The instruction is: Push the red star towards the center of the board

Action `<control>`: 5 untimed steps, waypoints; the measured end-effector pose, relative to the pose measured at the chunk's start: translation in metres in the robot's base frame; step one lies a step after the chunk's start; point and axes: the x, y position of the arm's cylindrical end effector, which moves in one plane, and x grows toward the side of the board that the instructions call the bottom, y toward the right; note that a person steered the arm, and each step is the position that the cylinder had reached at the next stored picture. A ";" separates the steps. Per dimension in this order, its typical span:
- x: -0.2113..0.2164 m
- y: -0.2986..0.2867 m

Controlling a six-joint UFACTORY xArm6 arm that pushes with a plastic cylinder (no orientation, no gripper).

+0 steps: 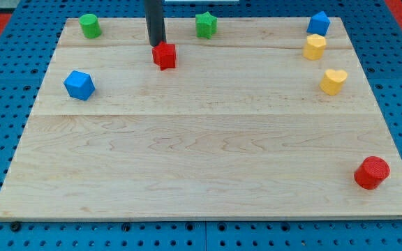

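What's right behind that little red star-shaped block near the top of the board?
My tip stands just behind the red star, on the side toward the view's top, apparently touching it. Whatever wood lies directly under the star is covered.

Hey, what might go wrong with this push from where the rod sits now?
My tip sits just above the red star, slightly to the view's left of its middle. That offset could make the star turn or slip off toward the view's right instead of heading centreward. Other blocks, like the blue block, look safely apart.
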 end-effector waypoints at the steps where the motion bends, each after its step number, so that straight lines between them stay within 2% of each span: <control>1: 0.026 0.000; 3: 0.073 0.000; 4: 0.068 0.003; 5: 0.043 0.013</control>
